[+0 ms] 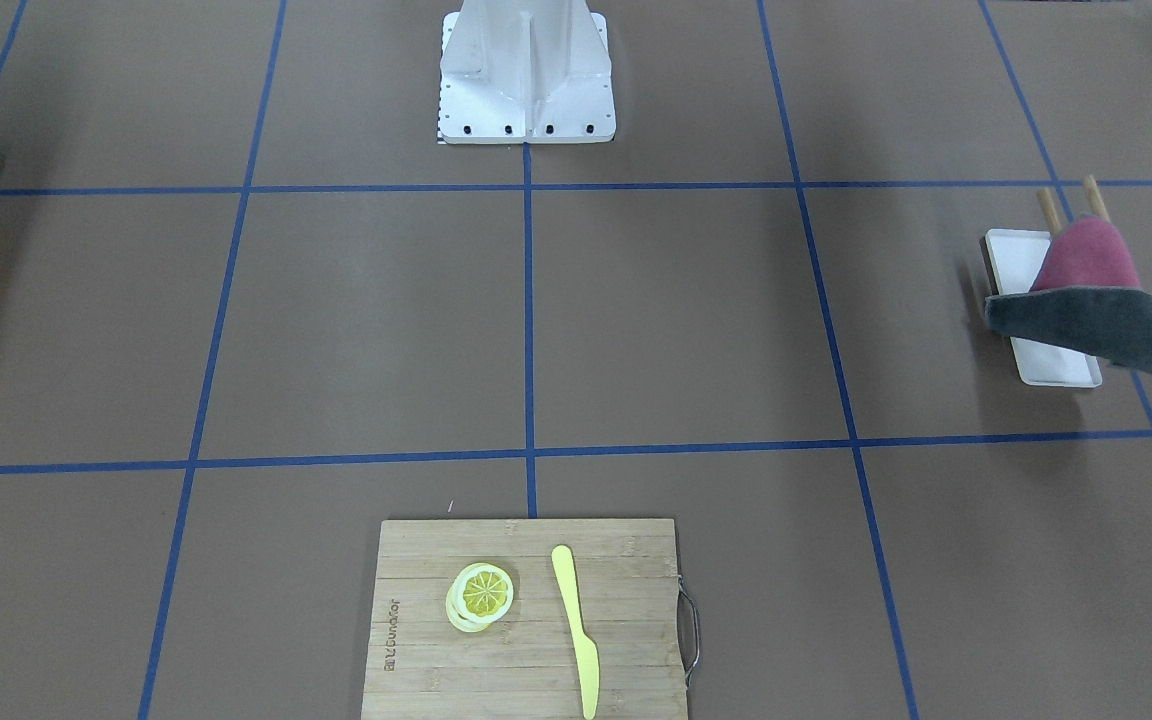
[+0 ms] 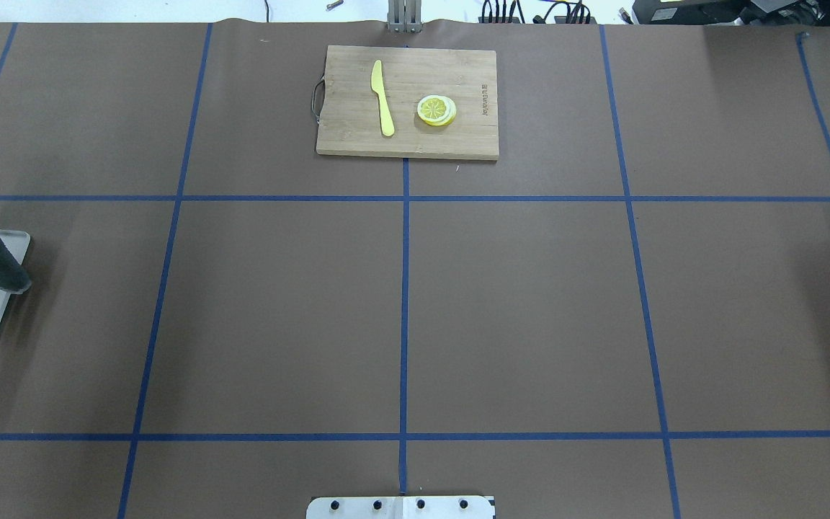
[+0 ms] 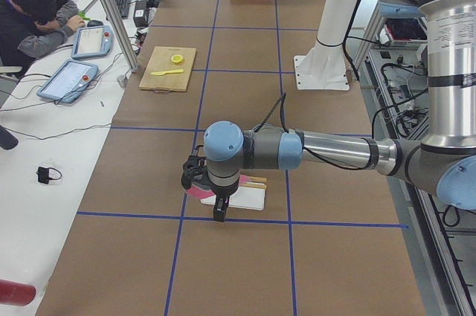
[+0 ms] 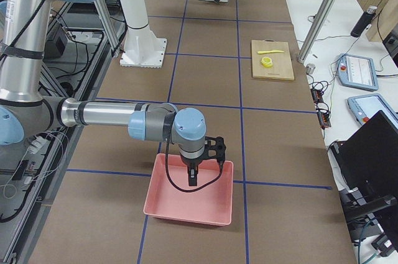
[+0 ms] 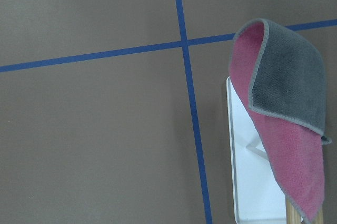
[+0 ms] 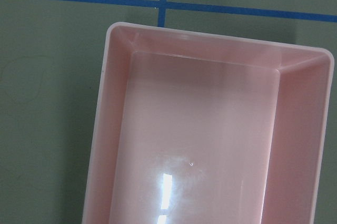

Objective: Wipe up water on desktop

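My left gripper [image 3: 195, 176] hangs just above a pink-and-grey cloth [image 1: 1086, 258] draped over wooden pegs [image 1: 1048, 208] on a white tray [image 1: 1014, 258]. I cannot tell whether its fingers are apart or together. My right gripper [image 4: 214, 148] hangs over a pink bin [image 4: 189, 199], and its grip is just as unreadable. Under both lies the desktop [image 2: 516, 310], brown and crossed by blue tape lines [image 2: 405, 317]. Far out across the table from both hands sits a bamboo board [image 2: 350, 137] bearing a yellow knife [image 2: 382, 97] and lemon slices [image 2: 436, 109].
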